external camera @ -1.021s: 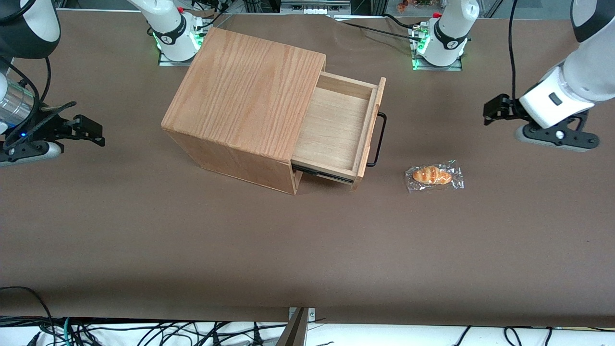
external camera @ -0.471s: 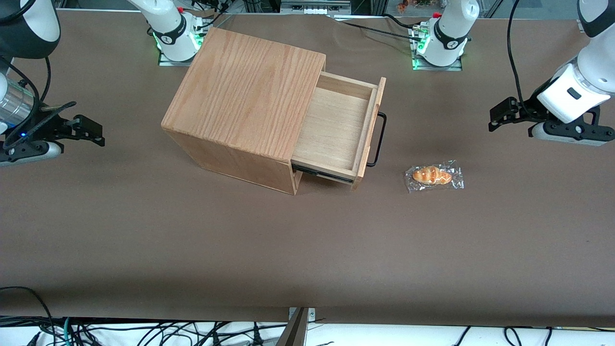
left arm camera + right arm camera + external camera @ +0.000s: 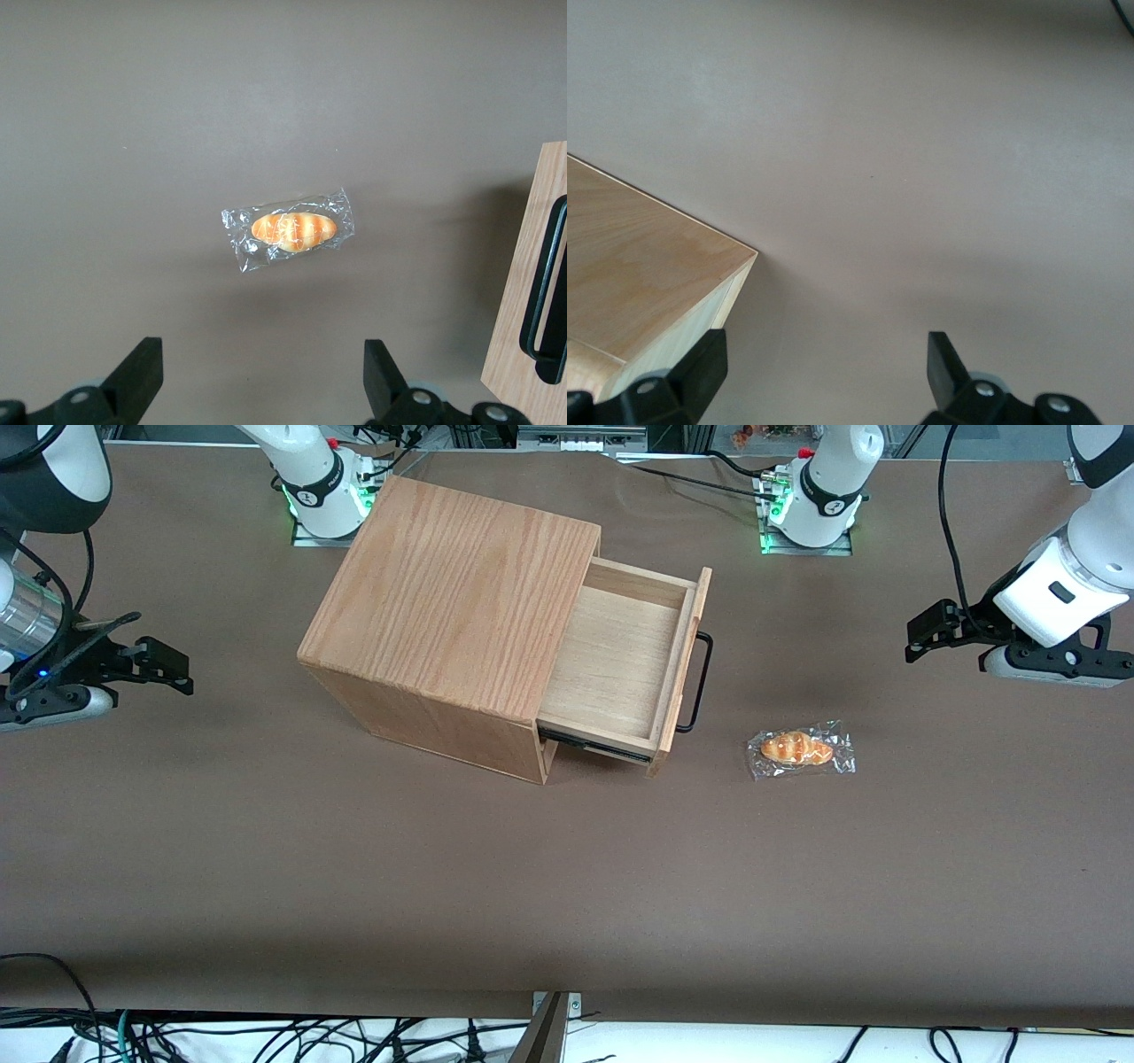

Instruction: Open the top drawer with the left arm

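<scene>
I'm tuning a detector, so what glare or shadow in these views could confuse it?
Front view: the clear wrapper around the bread roll glints; the open top drawer casts a shadow on the table beneath it. Left wrist view: the wrapper shines too, a soft shadow lies beside the drawer front, and the open gripper, hanging above the roll, is dark.

Drawer (image 3: 620, 657): pale wood, smooth, matt, fine grain
Handle (image 3: 699, 683): thin black wire bar
Cabinet (image 3: 452, 593): oak with bold grain, satin
Table (image 3: 567, 886): brown covering, matt
Bread roll (image 3: 293, 228): clear crinkled plastic wrap, shiny
Arm (image 3: 1076, 558): glossy white shell
Gripper (image 3: 262, 372): matt black, held above the table near the roll
</scene>
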Robot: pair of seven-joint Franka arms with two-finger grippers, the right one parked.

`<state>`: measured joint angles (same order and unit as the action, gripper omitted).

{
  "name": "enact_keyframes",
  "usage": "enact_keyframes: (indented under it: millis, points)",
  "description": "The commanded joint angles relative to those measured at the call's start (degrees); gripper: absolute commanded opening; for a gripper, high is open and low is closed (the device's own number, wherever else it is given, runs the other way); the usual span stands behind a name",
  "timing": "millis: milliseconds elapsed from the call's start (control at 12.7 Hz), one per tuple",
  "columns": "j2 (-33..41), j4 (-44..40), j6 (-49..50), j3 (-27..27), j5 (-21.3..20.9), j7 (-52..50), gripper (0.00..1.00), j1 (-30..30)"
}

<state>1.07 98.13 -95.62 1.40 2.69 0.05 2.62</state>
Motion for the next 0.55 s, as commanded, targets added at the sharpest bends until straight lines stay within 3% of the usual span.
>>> enact_keyframes:
  millis: [0,471]
  points:
    - [1.13,0.40,0.43,0.18,-1.37,-1.02,1.00,0.54]
    - [1.22,0.40,0.52,0.27,-2.43,-0.93,1.00,0.55]
